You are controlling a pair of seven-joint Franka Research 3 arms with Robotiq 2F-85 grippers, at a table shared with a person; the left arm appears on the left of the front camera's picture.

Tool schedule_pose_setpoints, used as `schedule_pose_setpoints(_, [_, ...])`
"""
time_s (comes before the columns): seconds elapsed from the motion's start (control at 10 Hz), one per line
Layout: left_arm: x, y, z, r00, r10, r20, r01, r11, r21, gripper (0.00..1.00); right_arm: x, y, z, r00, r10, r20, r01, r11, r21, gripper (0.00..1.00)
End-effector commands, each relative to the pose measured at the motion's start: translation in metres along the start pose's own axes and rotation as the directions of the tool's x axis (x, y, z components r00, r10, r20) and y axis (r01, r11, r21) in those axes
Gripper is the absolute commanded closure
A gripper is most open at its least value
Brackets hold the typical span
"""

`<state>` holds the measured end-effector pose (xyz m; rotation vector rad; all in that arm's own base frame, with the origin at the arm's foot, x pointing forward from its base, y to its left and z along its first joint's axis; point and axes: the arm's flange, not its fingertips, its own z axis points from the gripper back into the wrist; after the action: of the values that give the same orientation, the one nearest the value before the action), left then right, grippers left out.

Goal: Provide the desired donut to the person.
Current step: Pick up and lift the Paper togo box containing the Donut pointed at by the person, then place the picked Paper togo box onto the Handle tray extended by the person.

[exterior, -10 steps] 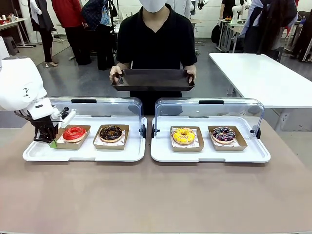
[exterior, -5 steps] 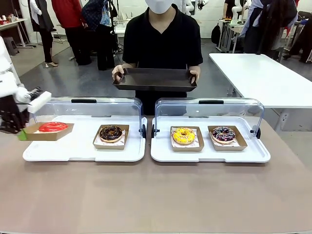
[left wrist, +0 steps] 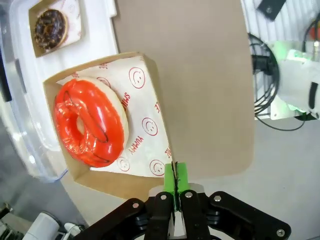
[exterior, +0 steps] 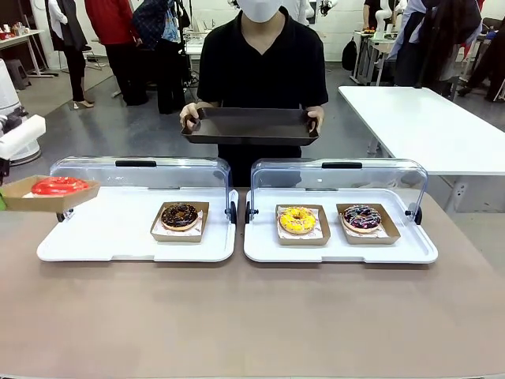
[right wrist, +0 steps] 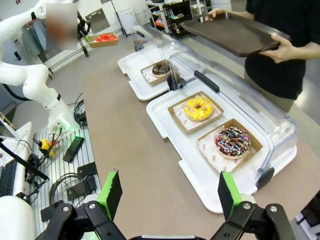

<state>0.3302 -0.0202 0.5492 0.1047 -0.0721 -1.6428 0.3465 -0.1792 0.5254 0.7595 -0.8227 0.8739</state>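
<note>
Bright, even overhead light; shadows on the surface [exterior: 252, 316] are faint. Just beyond the left jaws, white glints streak the red donut [left wrist: 107, 125] and the carton [left wrist: 107, 182] liner's print reads sharp. Ahead of the right jaws, clear lids [right wrist: 235, 92] carry pale glare.

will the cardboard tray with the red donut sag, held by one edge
Probably light but bendy: the left gripper pinches one rim of the cardboard tray. The red donut sits loose on paper, so tilting might slide it.
</note>
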Motion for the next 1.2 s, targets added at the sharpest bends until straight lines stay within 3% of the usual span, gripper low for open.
schedule_pose_setpoints(0.0, [0.002, 0.008, 0.026, 0.999, 0.035, 0.002, -0.035, 0.999, 0.025, 1.0, 0.001, -0.001, 0.001, 1.0, 0.007, 0.024, -0.007, 1.0, 0.005, 0.0])
schedule_pose_setpoints(0.4, [-0.009, 0.021, 0.018, 0.997, 0.058, 0.046, -0.058, 0.998, 0.01, 1.0, 0.001, -0.001, 0.001, 1.0, 0.007, 0.024, -0.007, 1.0, 0.005, 0.0])
schedule_pose_setpoints(1.1, [-0.004, 0.016, 0.026, 0.999, 0.033, 0.027, -0.034, 0.999, 0.021, 1.0, 0.001, -0.001, 0.001, 1.0, 0.007, 0.024, -0.007, 1.0, 0.005, 0.0])
